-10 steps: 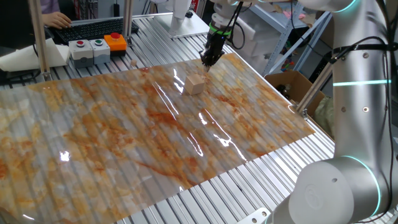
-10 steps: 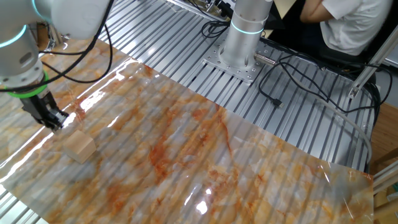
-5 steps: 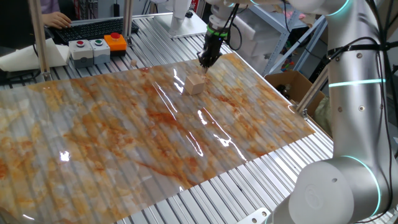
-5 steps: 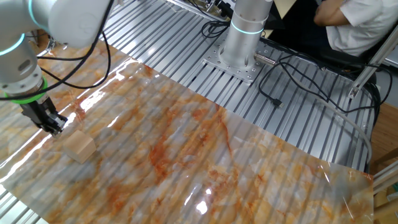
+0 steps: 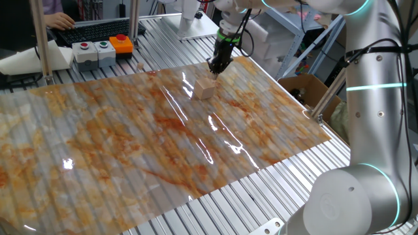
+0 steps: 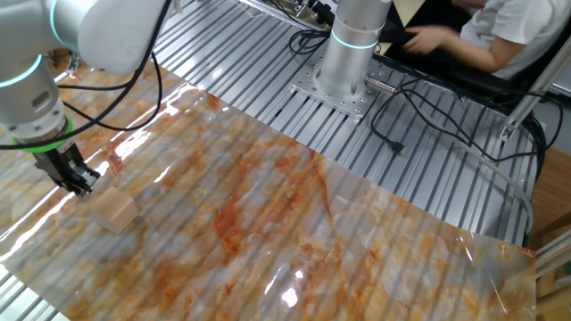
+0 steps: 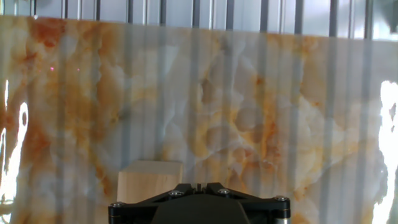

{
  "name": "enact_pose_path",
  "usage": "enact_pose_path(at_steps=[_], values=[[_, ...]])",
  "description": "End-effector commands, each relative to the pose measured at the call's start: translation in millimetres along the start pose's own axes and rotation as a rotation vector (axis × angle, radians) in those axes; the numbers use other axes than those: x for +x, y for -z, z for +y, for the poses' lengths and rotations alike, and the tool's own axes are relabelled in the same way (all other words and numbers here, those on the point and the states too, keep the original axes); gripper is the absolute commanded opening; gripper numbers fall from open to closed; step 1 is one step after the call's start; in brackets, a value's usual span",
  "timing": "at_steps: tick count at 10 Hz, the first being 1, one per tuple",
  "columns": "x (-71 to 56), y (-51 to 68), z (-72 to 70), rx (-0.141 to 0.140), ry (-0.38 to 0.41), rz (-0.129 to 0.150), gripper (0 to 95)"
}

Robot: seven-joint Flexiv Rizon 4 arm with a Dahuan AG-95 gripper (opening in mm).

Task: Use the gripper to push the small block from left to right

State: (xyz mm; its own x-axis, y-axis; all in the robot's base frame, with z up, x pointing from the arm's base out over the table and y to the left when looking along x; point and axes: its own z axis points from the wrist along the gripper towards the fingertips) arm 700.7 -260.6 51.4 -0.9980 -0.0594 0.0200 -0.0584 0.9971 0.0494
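One small block (image 5: 205,89) sits on the marbled orange-and-white mat (image 5: 130,143) near its far edge, seen from one fixed view; my gripper (image 5: 214,66) hangs just beyond it, fingers drawn together and holding nothing; a grey button box (image 5: 102,47) stands on the ribbed metal table (image 5: 274,189) well apart. From the other fixed view, my gripper (image 6: 80,185) is low at the mat, just beside the block (image 6: 116,211); whether they touch I cannot tell. In the hand view, the block (image 7: 149,179) lies just ahead of my gripper (image 7: 199,186), slightly left of centre.
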Motion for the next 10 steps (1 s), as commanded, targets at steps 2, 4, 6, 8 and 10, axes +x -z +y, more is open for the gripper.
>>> enact_pose_path(at_steps=[2, 4, 6, 8, 10], values=[[1.3, -5.3, -0.3, 0.005, -0.004, -0.004, 0.0], [3.4, -13.2, -4.3, 0.005, 0.003, -0.011, 0.0], [5.6, -15.8, -3.1, 0.004, 0.005, -0.019, 0.0], [8.5, -18.6, -0.4, 0.006, 0.003, -0.025, 0.0], [10.6, -20.3, 1.4, 0.006, 0.0, -0.027, 0.0]])
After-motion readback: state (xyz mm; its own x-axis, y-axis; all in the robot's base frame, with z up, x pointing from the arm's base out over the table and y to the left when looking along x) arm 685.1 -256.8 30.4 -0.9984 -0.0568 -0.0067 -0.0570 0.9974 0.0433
